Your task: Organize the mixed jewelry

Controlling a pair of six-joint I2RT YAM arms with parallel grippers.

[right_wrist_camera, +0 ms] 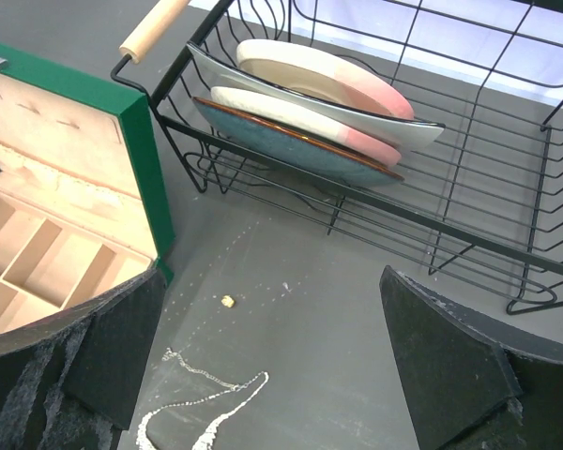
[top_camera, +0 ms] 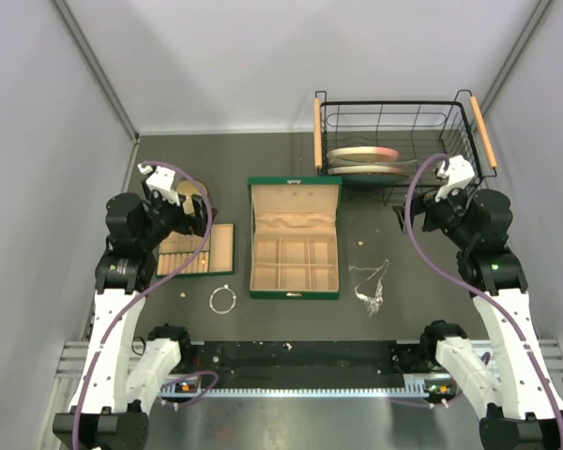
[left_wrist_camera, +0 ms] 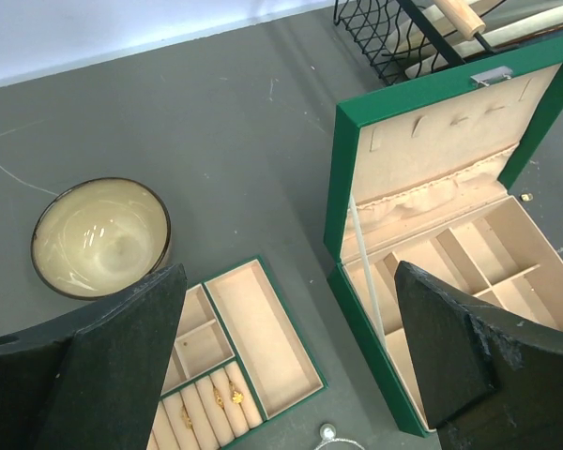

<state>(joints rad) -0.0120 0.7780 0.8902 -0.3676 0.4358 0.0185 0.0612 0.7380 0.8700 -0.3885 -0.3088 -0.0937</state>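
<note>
A thin silver bracelet hoop (top_camera: 223,300) lies on the table in front of the small green tray (top_camera: 195,249); its bead (left_wrist_camera: 328,432) shows in the left wrist view. A silver chain necklace (top_camera: 369,284) lies right of the open green box (top_camera: 294,238) and shows in the right wrist view (right_wrist_camera: 202,417). A tiny gold bit (right_wrist_camera: 227,301) lies near it; another (top_camera: 182,294) lies left of the hoop. Gold pieces (left_wrist_camera: 235,397) sit in the tray's ring rolls. My left gripper (left_wrist_camera: 291,366) hangs open above the tray. My right gripper (right_wrist_camera: 272,375) hangs open near the wire rack.
A round glazed bowl (left_wrist_camera: 100,236) stands behind the tray. A black wire rack (top_camera: 399,150) with plates (right_wrist_camera: 310,103) stands at the back right. Grey walls close the sides and back.
</note>
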